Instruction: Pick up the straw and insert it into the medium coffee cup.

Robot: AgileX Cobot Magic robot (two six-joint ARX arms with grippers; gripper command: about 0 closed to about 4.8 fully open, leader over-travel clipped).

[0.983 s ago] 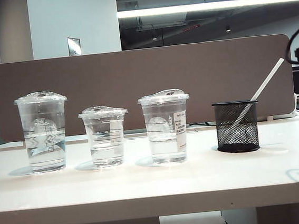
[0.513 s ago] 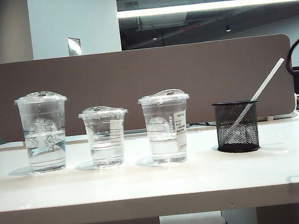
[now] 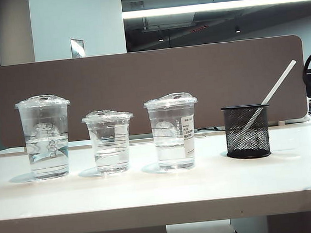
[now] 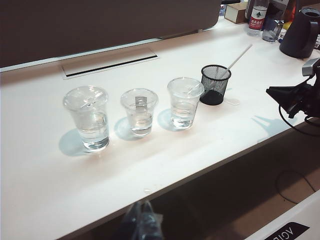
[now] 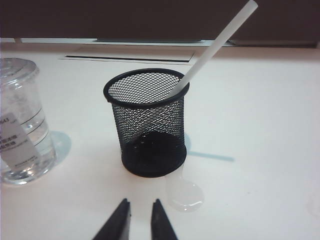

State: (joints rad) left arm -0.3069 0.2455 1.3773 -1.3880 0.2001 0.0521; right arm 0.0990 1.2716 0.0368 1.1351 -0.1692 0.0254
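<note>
Item, approach: your right gripper (image 5: 141, 220), fingers slightly parted and empty, faces the black mesh holder (image 5: 148, 122); spread wider, pinch the straw (image 5: 215, 42) above the rim; left gripper (image 4: 142, 225), closed and empty, idle.

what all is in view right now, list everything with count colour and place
straw: one, white, leaning in the mesh holder, top sticking out
medium coffee cup: one, clear with white label, just left of the holder
other lidded cups: two, clear, left of the labelled cup; the shortest is in the middle of the row
mesh holder: one, black, right end of the row
table: one, white
divider panel: one, brown, behind the table
left tool: blurred, off the table's near edge
right tool: black, slightly open, facing the holder
</note>
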